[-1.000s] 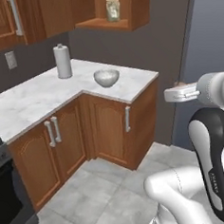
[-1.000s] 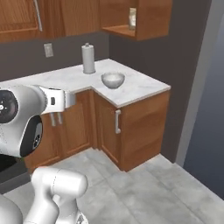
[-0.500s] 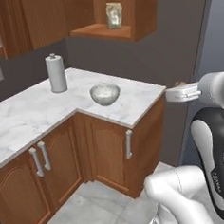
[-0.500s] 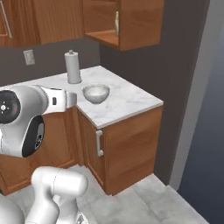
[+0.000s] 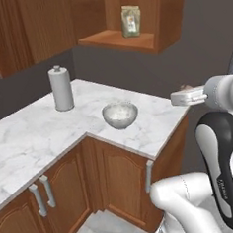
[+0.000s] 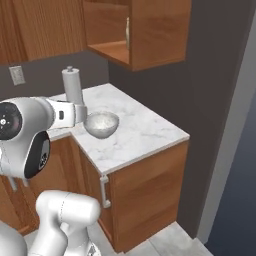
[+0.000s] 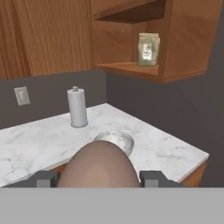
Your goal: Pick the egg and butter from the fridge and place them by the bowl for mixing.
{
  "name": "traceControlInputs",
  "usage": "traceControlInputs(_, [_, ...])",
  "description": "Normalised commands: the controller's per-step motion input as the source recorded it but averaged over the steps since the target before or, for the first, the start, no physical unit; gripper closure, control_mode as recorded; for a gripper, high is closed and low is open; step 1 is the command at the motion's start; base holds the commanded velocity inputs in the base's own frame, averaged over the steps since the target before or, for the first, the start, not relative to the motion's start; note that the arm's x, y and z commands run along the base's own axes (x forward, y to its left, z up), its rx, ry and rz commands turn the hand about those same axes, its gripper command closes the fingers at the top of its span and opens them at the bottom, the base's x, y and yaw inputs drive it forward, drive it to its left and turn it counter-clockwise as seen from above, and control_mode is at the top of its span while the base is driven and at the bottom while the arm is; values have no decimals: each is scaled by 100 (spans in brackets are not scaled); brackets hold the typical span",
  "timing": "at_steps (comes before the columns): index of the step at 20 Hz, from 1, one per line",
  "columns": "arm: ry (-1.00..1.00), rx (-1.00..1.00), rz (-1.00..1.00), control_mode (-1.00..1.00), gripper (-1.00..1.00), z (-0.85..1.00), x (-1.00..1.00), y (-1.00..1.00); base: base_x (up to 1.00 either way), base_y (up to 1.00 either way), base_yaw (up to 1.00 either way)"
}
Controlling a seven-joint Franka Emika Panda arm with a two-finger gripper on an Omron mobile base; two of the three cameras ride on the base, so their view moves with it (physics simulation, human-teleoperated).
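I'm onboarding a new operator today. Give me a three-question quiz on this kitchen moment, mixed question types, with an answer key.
1. True or false: the gripper holds the egg.
2. What stands on the counter behind the bowl? A) kettle B) tall grey-white roll C) pan
3. Fill in: the packet sits on the open wooden ____.

Key: 1 true; 2 B; 3 shelf.

My base drives, so both base views swing: the marble corner counter (image 5: 154, 130) looms larger and nearer. The small round pale grey-white bowl (image 5: 120, 114) now sits mid-frame.
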Motion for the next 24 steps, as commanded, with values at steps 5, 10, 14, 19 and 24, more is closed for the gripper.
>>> traceControlInputs(5, [0, 0, 0, 100, 100, 0, 0, 0, 21, 10, -19])
traceControlInputs(10, [0, 0, 0, 100, 100, 0, 0, 0, 24, 31, -26])
traceControlInputs(14, [0, 0, 0, 100, 100, 0, 0, 0, 51, 49, -16])
traceControlInputs(19, [0, 0, 0, 100, 100, 0, 0, 0, 4, 10, -6])
traceControlInputs(24, [1, 0, 0, -100, 100, -11, -4, 0, 0, 1, 0])
